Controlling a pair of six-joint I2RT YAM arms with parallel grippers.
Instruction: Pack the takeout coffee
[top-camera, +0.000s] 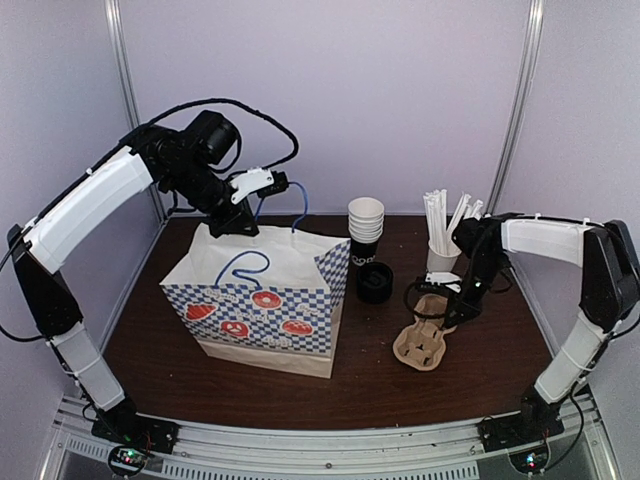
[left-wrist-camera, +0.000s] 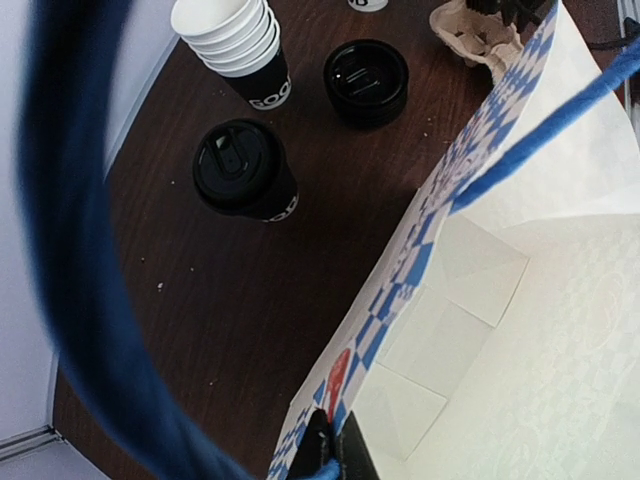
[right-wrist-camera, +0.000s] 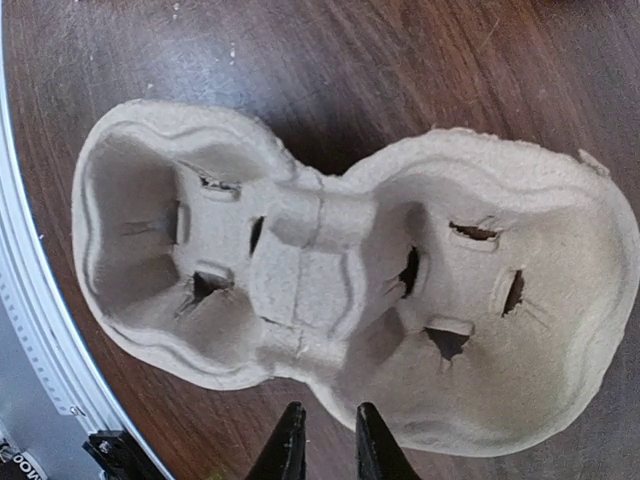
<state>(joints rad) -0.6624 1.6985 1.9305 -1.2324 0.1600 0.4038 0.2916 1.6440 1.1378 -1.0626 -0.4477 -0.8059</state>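
The takeout coffee (left-wrist-camera: 243, 170), a black cup with a black sip lid, stands upright on the dark table behind the bag; the top view hides it. My left gripper (left-wrist-camera: 337, 447) is shut on the back rim of the blue-checked paper bag (top-camera: 260, 300), near where a blue handle (left-wrist-camera: 70, 300) is fixed. In the top view that left gripper (top-camera: 243, 222) sits at the bag's far edge. My right gripper (right-wrist-camera: 327, 430) hovers low at the right edge of the pulp cup carrier (right-wrist-camera: 330, 270), its fingers a narrow gap apart and straddling the rim.
A stack of empty black cups (top-camera: 365, 225) and a short stack of black lids (top-camera: 374, 282) stand right of the bag. A white cup of straws (top-camera: 443, 240) stands behind the carrier (top-camera: 420, 342). White walls close in the table's back and sides.
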